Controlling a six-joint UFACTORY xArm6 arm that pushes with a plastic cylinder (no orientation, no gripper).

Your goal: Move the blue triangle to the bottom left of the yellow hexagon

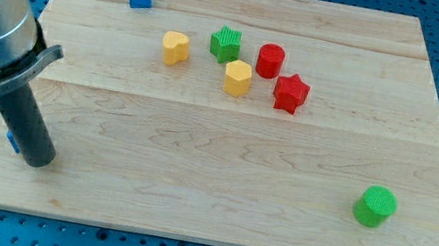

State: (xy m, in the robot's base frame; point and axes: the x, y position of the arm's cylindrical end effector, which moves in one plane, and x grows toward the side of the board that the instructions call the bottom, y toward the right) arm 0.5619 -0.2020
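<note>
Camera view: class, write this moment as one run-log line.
my tip: wooden board bottom left | blue block sliver: beside rod, shape unclear | yellow hexagon block: upper middle, apart

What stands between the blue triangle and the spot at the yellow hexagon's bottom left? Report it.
No block does. The blue triangle block shows only as a sliver at the rod's left edge, just up-left of my tip, the tool's end. Between there and the yellow hexagon block lies only bare wooden board.
</note>
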